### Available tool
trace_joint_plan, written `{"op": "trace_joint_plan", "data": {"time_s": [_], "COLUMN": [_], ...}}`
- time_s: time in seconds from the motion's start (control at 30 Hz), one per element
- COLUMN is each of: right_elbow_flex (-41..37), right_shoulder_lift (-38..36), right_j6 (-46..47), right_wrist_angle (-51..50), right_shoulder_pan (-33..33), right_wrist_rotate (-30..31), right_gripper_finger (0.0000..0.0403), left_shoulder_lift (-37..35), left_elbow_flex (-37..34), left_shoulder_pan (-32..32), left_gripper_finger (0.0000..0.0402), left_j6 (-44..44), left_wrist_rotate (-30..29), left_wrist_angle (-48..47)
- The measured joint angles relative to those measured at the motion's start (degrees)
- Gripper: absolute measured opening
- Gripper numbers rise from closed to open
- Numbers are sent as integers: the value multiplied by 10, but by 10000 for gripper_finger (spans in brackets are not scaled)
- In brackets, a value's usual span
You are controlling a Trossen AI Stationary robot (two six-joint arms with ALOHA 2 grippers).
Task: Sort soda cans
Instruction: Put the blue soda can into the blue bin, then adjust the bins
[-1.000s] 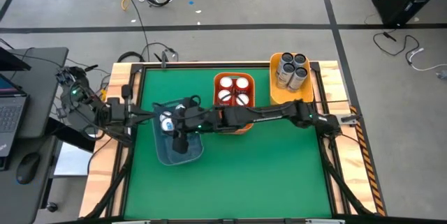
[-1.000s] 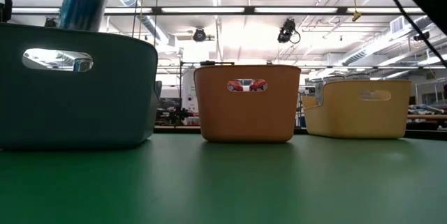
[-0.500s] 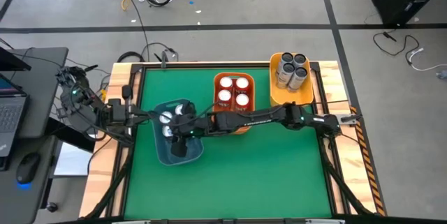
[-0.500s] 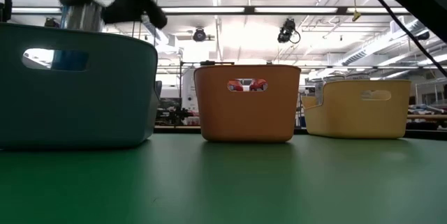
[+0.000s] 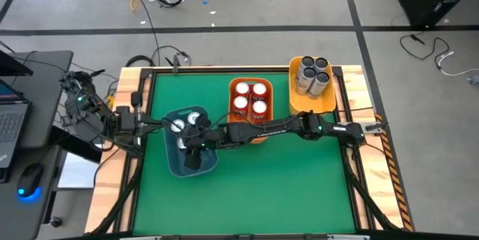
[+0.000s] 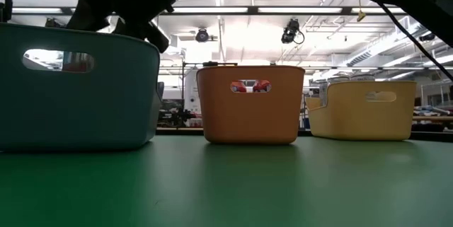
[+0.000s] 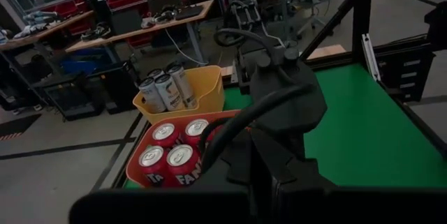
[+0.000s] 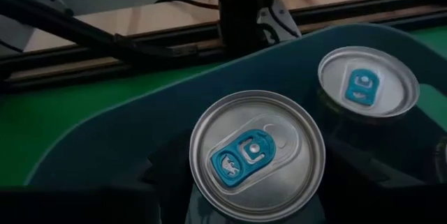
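From above, the right end effector (image 5: 193,141) reaches into the blue bin (image 5: 171,161), which stands on the green table (image 5: 277,188), while the left end effector (image 5: 153,124) waits closed just outside that bin's wall, on the side away from the other bins. The orange bin (image 5: 231,98) stands just beside the blue bin, and the yellow bin (image 5: 296,102) stands beyond it, farther from the blue bin. The right wrist view gives what the overhead cannot: a teal-blue soda can (image 8: 257,155) with a silver top and blue tab stands upright inside the blue bin, right in front of the right end effector, and a second matching can (image 8: 368,82) stands near it in the same bin. Whether the right end effector grips the nearer can or merely stands around it, I cannot tell. The low view hides the blue bin's contents behind its wall and shows only the dark right arm (image 6: 120,1) dipping in from above. The left wrist view looks away from the blue bin, past the right arm, to four red cans (image 7: 171,151) in the orange bin and the silver cans (image 7: 164,90) in the yellow one.
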Motion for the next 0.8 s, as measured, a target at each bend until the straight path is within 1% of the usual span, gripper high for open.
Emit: {"op": "trace_joint_plan", "data": {"time_s": [0.13,0.37,0.57,0.8], "right_elbow_flex": [-2,-4,-4,-3], "right_shoulder_lift": [0,0,0,16], "right_j6": [4,2,-2,3], "right_wrist_angle": [-1,-1,-1,24], "right_shoulder_pan": [-5,-11,-13,-13], "right_wrist_rotate": [-1,-1,-25,-24], "right_gripper_finger": [247,248,257,271], "left_shoulder_lift": [0,1,1,1], "left_elbow_flex": [0,0,0,0], "left_shoulder_pan": [0,0,0,0], "left_gripper_finger": [0,0,0,0], "left_j6": [-1,-2,-3,-6], "left_wrist_rotate": [0,0,2,12], "left_wrist_angle": [0,0,-3,-5]}}
